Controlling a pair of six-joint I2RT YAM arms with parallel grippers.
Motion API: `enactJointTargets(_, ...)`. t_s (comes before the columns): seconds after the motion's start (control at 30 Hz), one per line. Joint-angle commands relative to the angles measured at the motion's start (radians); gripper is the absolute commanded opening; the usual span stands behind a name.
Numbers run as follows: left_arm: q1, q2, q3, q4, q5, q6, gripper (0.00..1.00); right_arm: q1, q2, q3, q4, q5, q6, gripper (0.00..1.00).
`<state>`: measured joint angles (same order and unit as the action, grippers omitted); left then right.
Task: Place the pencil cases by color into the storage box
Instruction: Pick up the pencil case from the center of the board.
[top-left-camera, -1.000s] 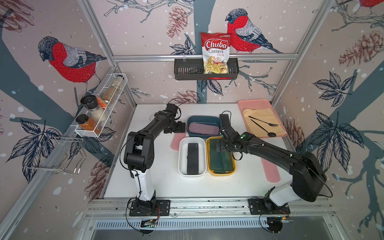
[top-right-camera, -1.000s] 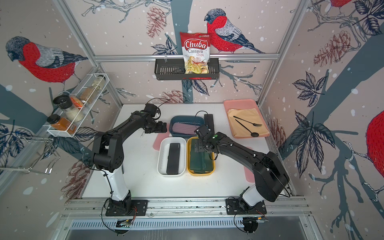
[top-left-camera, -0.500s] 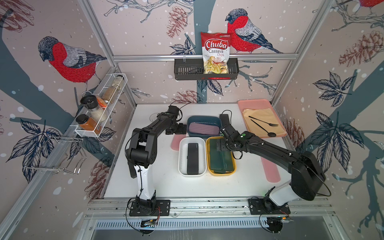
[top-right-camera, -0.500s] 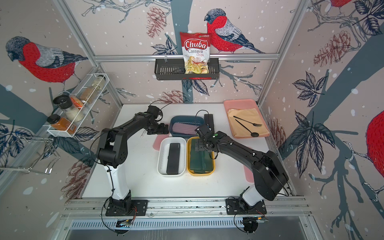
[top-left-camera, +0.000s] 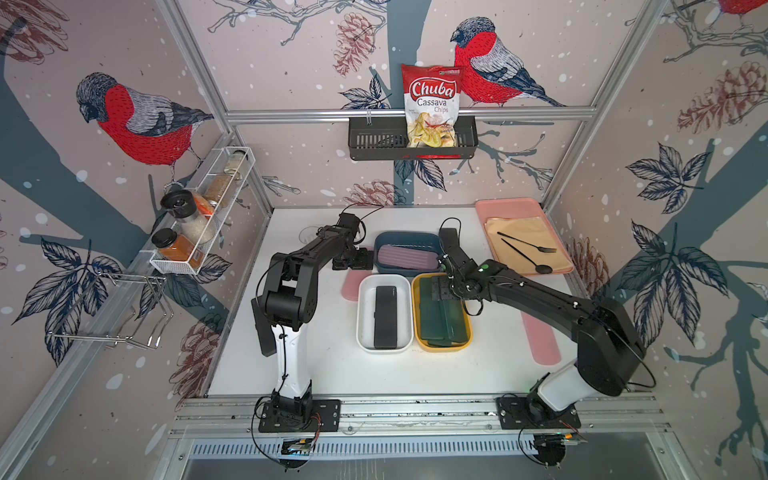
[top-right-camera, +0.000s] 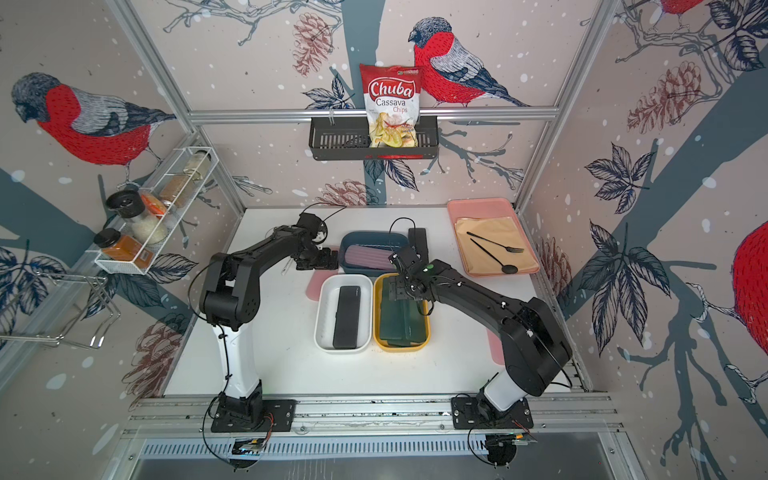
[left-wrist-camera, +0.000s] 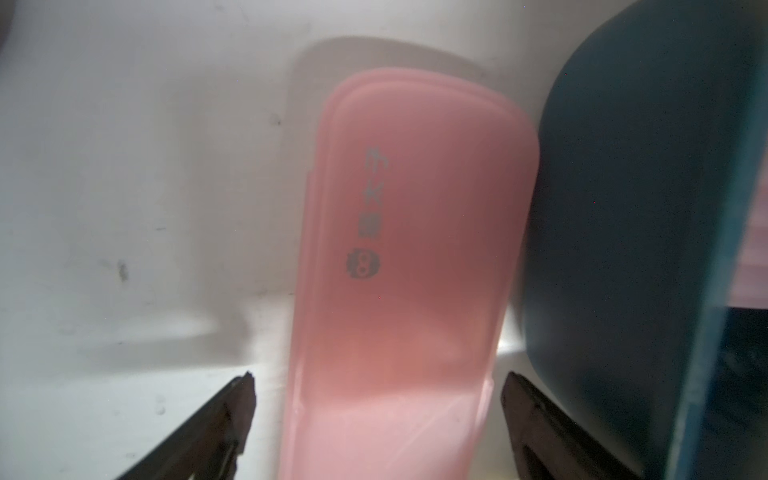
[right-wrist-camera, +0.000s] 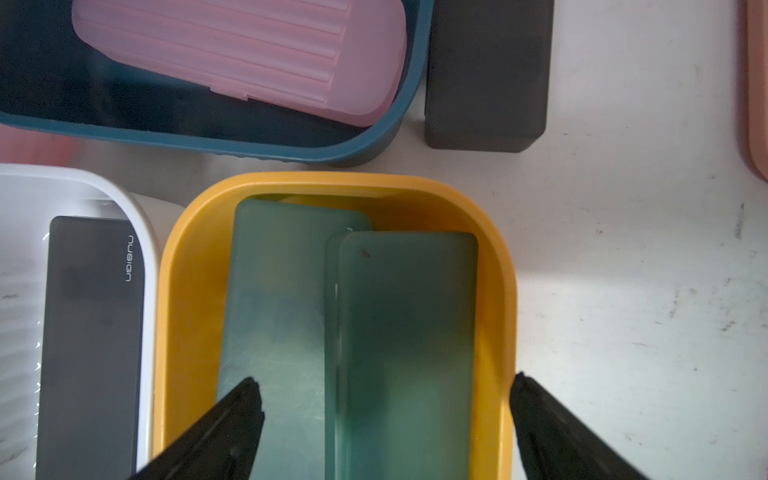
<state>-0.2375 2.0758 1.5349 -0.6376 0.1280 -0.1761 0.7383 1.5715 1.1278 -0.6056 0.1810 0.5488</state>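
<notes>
Top views bright, even, sharp, edges bent. Left wrist view hazy, pink pencil case (left-wrist-camera: 415, 257) blurred; right wrist clearer.

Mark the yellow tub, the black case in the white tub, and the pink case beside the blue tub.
yellow tub (right-wrist-camera: 332, 183): right wrist view, its rim.
black case (top-left-camera: 385, 316): a top view, lid middle.
pink case (left-wrist-camera: 415, 249): left wrist view, top face middle.

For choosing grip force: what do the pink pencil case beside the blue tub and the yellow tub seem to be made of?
Pink pencil case: probably plastic, matte, slightly translucent; moulded stepped rim, printed grey logo.
Yellow tub: probably rigid plastic, smooth, faint sheen; rounded moulded corners, uniform colour.
</notes>
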Motion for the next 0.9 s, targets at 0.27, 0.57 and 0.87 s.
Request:
enactJointTargets(0.27, 0.003, 0.035, -0.002, 0.013, -0.057, 0.007, 0.96, -0.001, 0.021, 0.035, 0.007, -0.009, -0.012, 0.96)
enactJointTargets(0.57, 0.027, 0.046, -0.024, -0.006, -0.166, -0.029, 0.96, -0.002, 0.024, 0.033, 0.016, -0.009, -0.012, 0.96)
enactJointTargets(0.87, 0.03, 0.068, -0.033, -0.025, -0.183, -0.048, 0.95, -0.002, 0.03, 0.04, 0.023, -0.012, -0.019, 0.96)
